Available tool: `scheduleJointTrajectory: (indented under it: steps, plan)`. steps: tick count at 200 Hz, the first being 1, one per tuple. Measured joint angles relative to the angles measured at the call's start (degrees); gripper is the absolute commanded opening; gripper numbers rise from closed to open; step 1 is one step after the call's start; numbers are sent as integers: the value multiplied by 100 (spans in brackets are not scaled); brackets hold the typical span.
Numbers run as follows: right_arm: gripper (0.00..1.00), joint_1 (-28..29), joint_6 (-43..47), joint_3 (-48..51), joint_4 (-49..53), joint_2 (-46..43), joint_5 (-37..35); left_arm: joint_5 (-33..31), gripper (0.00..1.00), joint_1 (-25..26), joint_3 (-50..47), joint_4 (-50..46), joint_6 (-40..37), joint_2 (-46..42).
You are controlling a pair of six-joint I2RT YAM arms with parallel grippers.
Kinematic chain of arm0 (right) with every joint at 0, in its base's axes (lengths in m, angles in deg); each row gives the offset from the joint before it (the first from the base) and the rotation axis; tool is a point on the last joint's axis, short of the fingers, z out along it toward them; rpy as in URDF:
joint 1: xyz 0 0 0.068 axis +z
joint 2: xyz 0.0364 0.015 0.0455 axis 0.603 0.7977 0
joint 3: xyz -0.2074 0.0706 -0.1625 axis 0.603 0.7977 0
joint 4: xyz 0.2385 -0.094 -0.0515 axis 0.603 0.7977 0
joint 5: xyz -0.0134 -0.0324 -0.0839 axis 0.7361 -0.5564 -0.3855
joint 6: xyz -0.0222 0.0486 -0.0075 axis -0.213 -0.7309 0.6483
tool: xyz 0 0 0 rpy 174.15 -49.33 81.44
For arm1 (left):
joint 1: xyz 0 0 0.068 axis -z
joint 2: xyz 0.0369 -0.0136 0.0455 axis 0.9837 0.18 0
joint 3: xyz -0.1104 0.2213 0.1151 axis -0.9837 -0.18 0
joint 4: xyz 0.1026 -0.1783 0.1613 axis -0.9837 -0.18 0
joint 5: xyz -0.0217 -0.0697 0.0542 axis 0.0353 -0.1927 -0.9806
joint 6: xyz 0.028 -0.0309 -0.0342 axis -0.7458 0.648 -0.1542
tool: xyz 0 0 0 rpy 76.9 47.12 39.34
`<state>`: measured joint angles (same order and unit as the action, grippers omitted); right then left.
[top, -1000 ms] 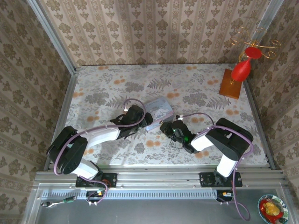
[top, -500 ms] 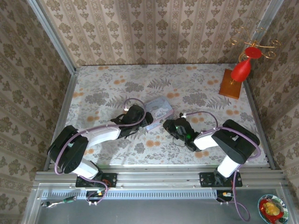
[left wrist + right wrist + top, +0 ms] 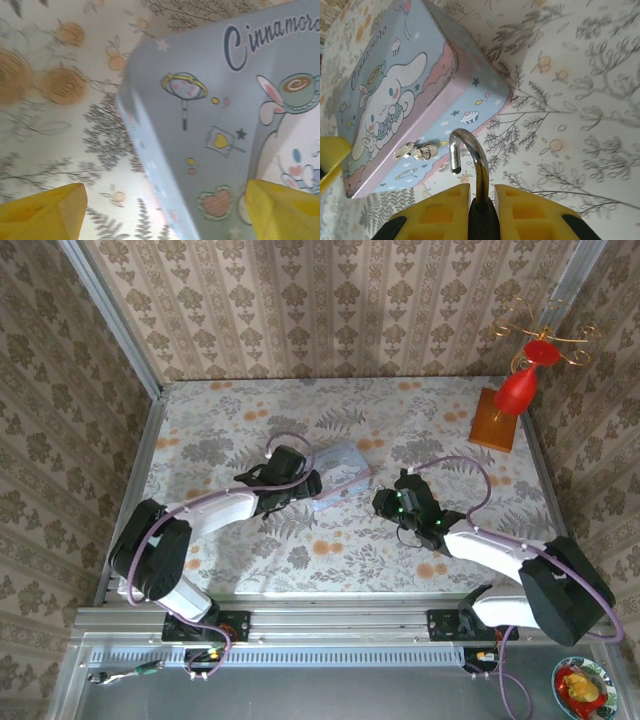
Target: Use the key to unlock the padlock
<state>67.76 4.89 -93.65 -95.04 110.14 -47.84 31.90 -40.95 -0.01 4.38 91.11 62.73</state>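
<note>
"Is there much room around the arms?"

"Plenty. The flowered cloth surface (image 3: pixel 220 430) is lying open toward the back wall and the left rail. A red ornament on a wooden block (image 3: pixel 510 400) is standing well apart in the far right corner. Both arms are reaching to the middle, on either side of the pastel-blue rectangular cartoon tin (image 3: pixel 345 470)."

"What is the left gripper doing?"

"The left gripper (image 3: pixel 165 215) is hanging over one rounded corner of the tin. Its yellow fingers (image 3: pixel 45 215) are spread wide and released. One is out over the cloth beside the tin's side wall, the other is over the lid."

"And the right one?"

"The right gripper (image 3: pixel 482 192) is clenching the black-bodied padlock (image 3: pixel 482 222) between blocky yellow fingers (image 3: pixel 440 210). The silvery shackle (image 3: pixel 479 165) is sticking up out of the grip like a polished hook. Its free end is hanging open in the air, near the tin's small metal latch (image 3: pixel 417 150) but apart from it."

"What is the tin like?"

"Smooth printed metal, showing a white long-eared character, hearts and stars, with a pink band along the side."

"Anything hard to see?"

"The padlock's body is mostly buried between the fingers and cut off at the bottom edge. From above it is too small to tell."
</note>
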Motion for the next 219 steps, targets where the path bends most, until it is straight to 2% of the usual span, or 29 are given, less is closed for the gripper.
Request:
scheduleJointTrajectory:
  steps: [54, 111, 168, 191, 196, 219]
  plan:
    - [11, -247, 1204, -387, 1419, -85, 525, -800, 93, -173, -527, -382, -1172, -1668]
    - [16, -459, 1574, -490, 1891, 457, 1233, -1423, 99, -417, -1309, -518, -1727, -3080]
    - [43, -708, 1683, -507, 2015, 927, 1499, -2033, 100, -691, -1497, -553, -2033, -3523]
    - [51, -793, 1681, -511, 2028, 920, 1493, -2269, 100, -695, -1532, -520, -2155, -3526]
    - [57, -804, 1687, -516, 2046, 907, 1491, -2330, 100, -695, -1547, -481, -2184, -3532]
    - [63, -887, 1784, -546, 2343, 590, 1362, -2645, 100, -695, -1646, -302, -2293, -3587]
